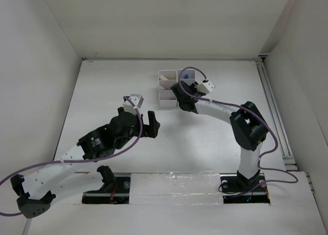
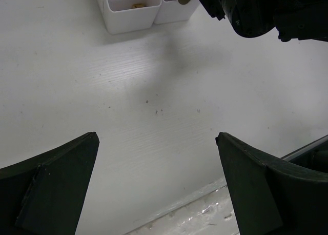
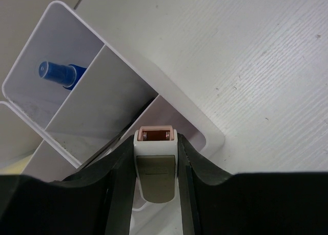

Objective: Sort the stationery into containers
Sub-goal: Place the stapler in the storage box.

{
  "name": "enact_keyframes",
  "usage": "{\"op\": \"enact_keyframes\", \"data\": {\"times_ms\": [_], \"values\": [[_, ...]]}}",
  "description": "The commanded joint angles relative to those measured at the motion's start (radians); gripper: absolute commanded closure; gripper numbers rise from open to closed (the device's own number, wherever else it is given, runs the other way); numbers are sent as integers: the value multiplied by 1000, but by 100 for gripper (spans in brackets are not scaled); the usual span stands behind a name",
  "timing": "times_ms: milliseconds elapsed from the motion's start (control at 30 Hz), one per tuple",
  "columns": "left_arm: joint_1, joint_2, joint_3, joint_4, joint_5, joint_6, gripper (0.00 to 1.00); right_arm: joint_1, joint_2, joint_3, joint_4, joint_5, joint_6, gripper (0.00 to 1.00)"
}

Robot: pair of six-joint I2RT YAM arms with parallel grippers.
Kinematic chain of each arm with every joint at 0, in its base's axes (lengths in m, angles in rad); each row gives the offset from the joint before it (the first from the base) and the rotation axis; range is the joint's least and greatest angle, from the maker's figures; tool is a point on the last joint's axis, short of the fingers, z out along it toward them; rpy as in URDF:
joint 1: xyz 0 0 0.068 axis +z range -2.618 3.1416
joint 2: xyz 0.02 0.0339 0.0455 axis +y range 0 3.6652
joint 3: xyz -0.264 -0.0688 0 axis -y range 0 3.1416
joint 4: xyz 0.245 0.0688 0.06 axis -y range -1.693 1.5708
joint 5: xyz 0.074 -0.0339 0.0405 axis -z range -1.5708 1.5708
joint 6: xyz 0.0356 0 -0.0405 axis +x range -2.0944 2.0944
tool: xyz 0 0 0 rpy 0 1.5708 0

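The white container block [image 1: 167, 86] stands at the table's far middle. In the right wrist view its rim [image 3: 210, 130] runs diagonally, and a blue-capped bottle [image 3: 59, 73] lies in one compartment. My right gripper [image 1: 183, 99] hangs over the block's near right part. It [image 3: 156, 142] is shut on a small white and olive piece with a pink end [image 3: 156, 165], held above a corner compartment. My left gripper [image 1: 150, 124] is open and empty over bare table, left of and nearer than the block. In its wrist view [image 2: 156, 136] the block [image 2: 130, 17] holds a small yellow bit [image 2: 137, 5].
White walls enclose the table on three sides. A metal rail [image 1: 277, 117] runs along the right edge. A grey strip [image 2: 205, 214] marks the near table edge. The right arm [image 2: 261, 9] shows at the top right of the left wrist view.
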Motion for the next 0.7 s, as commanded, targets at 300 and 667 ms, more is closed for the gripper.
{"op": "enact_keyframes", "data": {"times_ms": [300, 667], "values": [[4, -12, -9, 34, 4, 15, 0, -53, -67, -63, 106, -79, 22, 84], [4, -12, -9, 34, 4, 15, 0, -53, -87, -64, 107, -79, 22, 87]]}}
